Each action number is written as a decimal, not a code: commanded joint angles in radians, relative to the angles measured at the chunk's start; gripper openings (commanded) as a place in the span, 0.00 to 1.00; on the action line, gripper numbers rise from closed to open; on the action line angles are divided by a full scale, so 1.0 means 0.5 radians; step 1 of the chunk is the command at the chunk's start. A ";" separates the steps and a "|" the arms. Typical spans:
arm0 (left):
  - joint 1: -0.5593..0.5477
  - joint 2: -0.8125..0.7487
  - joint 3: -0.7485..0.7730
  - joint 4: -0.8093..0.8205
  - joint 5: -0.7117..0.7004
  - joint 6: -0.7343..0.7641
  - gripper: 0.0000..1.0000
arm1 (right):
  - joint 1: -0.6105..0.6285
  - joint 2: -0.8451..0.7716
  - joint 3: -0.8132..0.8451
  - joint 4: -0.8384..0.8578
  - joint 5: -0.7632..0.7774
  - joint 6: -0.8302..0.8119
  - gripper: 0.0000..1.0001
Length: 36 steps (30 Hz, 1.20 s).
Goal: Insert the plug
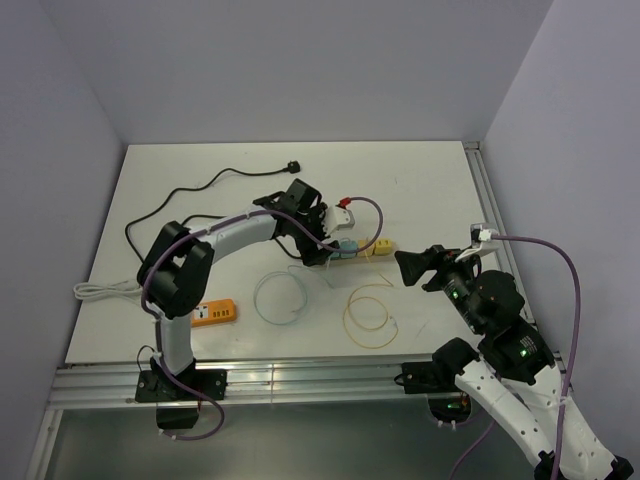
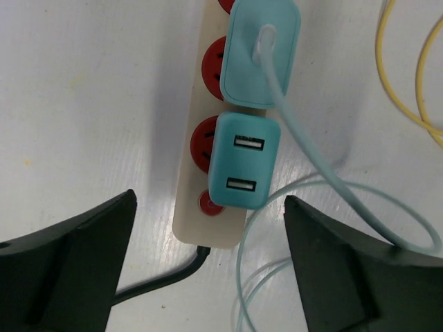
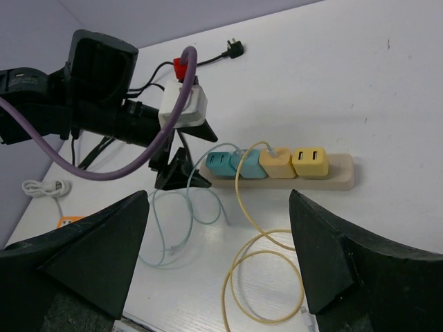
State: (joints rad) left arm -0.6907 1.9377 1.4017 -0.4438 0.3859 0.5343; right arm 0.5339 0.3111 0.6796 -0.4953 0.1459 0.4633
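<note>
Read the top view as a dial centred on the power strip (image 3: pixel 342 173), with 12 toward the far wall. Nearest to you, at about 4 o'clock, the right gripper (image 1: pixel 410 270) hovers above the table with its jaws spread wide and nothing between them, pointing toward the strip's right end. At 5 o'clock a yellow cable (image 1: pixel 347 318) lies coiled on the table, and at 7 o'clock sits a loop of pale blue cable (image 2: pixel 325 174). Farther out at 8 o'clock you will find a small orange device (image 1: pixel 215 313) and, beyond it near the table's left edge, a white cable bundle (image 1: pixel 100 291). On the strip itself, two yellow chargers (image 3: pixel 309 160) fill the right-hand sockets and two teal ones the left. The plug you care about, the teal charger (image 2: pixel 243 162) with two USB ports, is seated in the socket next to the strip's red button (image 2: pixel 208 203), at the end where the black cord (image 2: pixel 173 273) leaves. The left gripper (image 2: pixel 210 200) hangs directly over that end. Its fingers (image 2: pixel 83 256) stand apart on either side of the strip, clear of the charger and gripping nothing. Farthest off, at 11 o'clock, a black plug (image 1: pixel 293 165) lies loose on the table.
</note>
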 commanded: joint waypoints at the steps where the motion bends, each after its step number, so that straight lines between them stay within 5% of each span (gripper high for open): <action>1: 0.004 -0.175 -0.005 0.062 0.011 -0.028 0.99 | -0.012 -0.021 0.040 0.021 0.030 -0.003 0.89; 15: 0.135 -0.255 -0.005 -0.158 -0.228 0.008 1.00 | -0.012 0.138 0.080 0.000 -0.022 -0.018 0.89; 22: 0.317 -0.356 -0.018 -0.067 -0.602 -0.031 1.00 | -0.012 0.185 0.089 0.003 -0.056 -0.034 0.89; 26: 0.357 -0.522 -0.079 0.542 -1.270 -0.484 1.00 | -0.012 0.185 0.080 -0.009 -0.056 -0.025 0.89; 28: 0.381 -0.623 -0.049 0.578 -1.556 -0.874 1.00 | -0.012 0.234 0.074 -0.034 -0.025 0.009 0.90; 32: 0.418 -0.663 0.169 0.162 -1.612 -1.600 1.00 | -0.012 0.491 0.119 -0.156 0.070 0.119 1.00; 36: 0.439 -0.718 0.078 0.050 -1.365 -2.059 1.00 | -0.012 0.583 0.052 -0.136 0.067 0.217 1.00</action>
State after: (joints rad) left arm -0.4747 1.6085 1.4605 -0.3344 -0.3302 -0.2001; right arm 0.5327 0.5800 0.7059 -0.5549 0.1532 0.5190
